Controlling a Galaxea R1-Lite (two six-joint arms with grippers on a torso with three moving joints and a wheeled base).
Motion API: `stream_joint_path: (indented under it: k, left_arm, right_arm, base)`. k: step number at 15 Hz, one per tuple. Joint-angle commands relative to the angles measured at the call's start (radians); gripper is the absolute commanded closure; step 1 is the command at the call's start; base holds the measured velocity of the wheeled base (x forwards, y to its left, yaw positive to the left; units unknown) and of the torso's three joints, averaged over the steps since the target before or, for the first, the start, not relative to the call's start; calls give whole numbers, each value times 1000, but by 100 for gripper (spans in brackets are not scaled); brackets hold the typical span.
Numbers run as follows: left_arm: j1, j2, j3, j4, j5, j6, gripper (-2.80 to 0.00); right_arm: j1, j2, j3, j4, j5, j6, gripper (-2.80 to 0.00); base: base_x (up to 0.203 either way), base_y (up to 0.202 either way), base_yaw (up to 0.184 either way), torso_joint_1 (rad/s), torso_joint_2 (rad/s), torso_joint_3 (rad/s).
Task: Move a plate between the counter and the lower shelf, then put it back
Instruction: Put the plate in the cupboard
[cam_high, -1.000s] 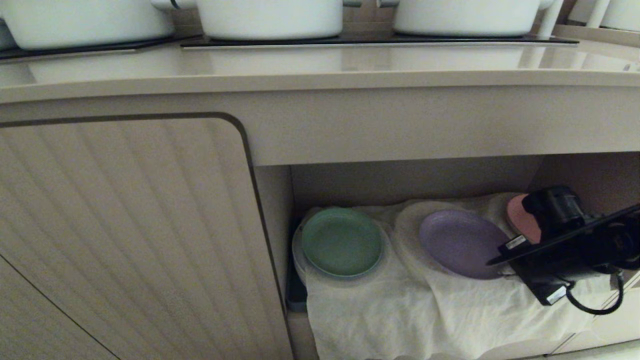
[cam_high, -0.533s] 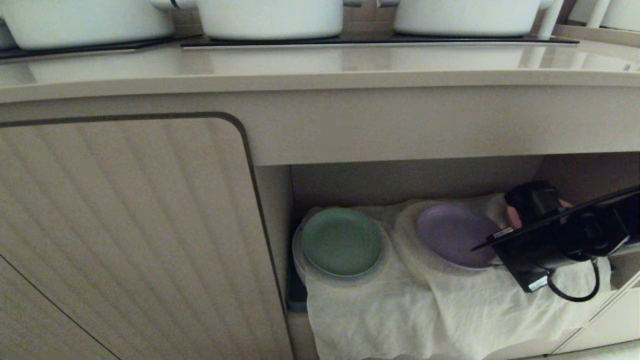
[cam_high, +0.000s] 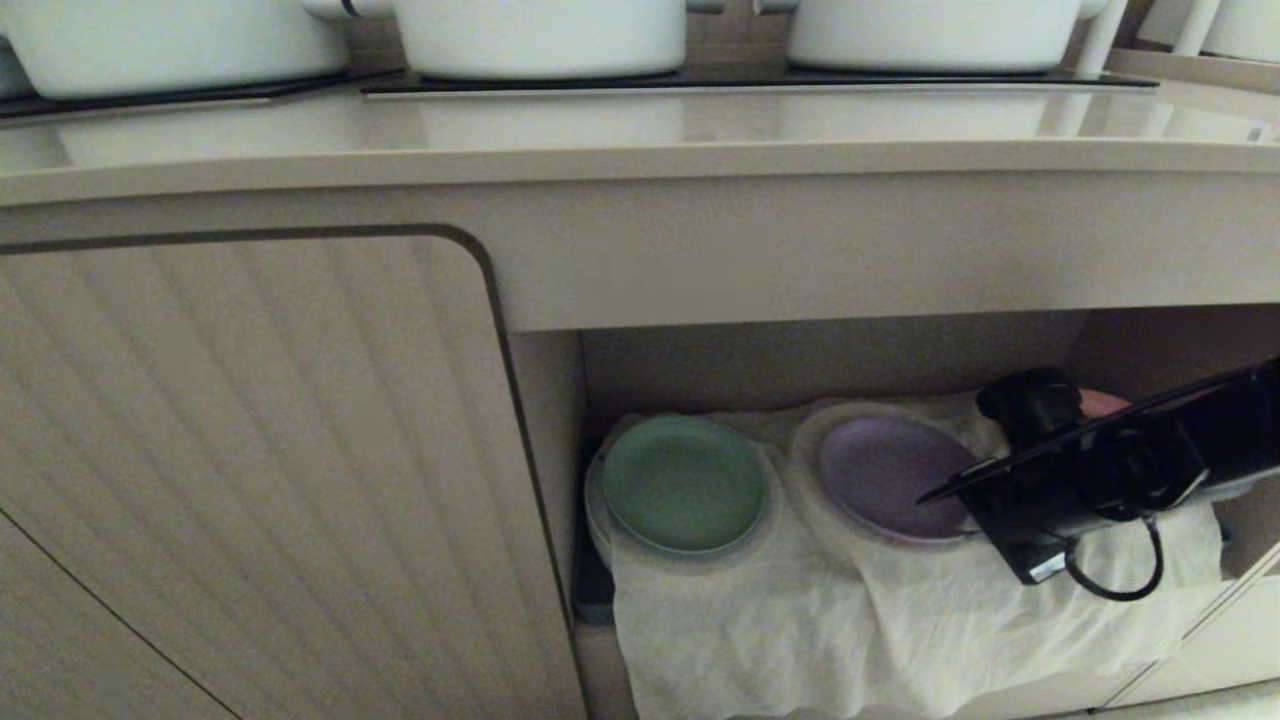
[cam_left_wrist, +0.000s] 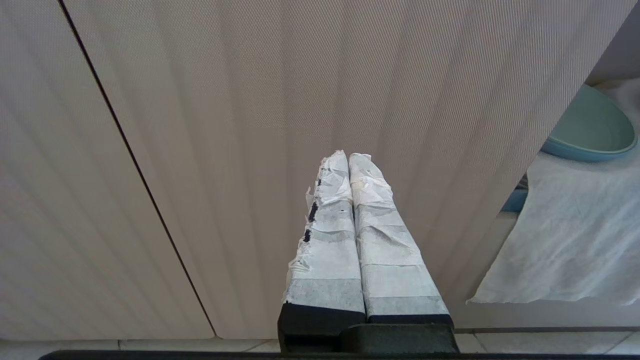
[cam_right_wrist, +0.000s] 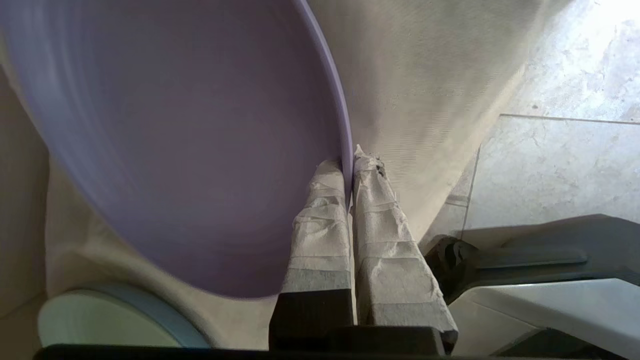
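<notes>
Three plates sit in the lower shelf (cam_high: 820, 360) on a white cloth (cam_high: 800, 620). Going left to right: ribbed cabinet door (cam_high: 250, 470) fills the left side under the counter (cam_high: 640, 130), with white pots (cam_high: 540, 35) up on the black hob panels. Left gripper (cam_left_wrist: 345, 157) hangs in front of that door, tape-wrapped fingers (cam_left_wrist: 327, 240) pressed together, nothing between them; not seen in the head view. Next, at the shelf's left end, green plate (cam_high: 683, 483) lying flat on its cloth hump, just beside the shelf wall. Middle hump: the plate (cam_high: 880, 475), pale lilac, lying on the cloth, its right edge hidden behind the right arm. Right gripper (cam_right_wrist: 349, 162) is clamped on that plate's rim (cam_right_wrist: 342, 120), one taped finger inside the plate and the other outside, under the rim, no gap visible. In the head view the right gripper's black body (cam_high: 1090, 470) comes in from the right edge, low inside the shelf opening, cable loop hanging under it. Pink plate (cam_high: 1100, 402) only peeks out behind the gripper at the far right, mostly hidden. Floor tiles (cam_right_wrist: 560, 150) show past the cloth in the right wrist view.
</notes>
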Motion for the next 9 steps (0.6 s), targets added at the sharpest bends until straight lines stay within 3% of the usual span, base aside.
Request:
stream_joint_path:
  k: [1,9]
  left_arm:
    - [0,0,0,-1,0,-1,0]
    - [0,0,0,0,0,-1,0]
  right_arm:
    - [17,19,-26,0,-2,11,0]
    - [21,61,-58,1,-20,27,0]
  base:
    - [0,0,0,0,0,0]
    - [0,0,0,0,0,0]
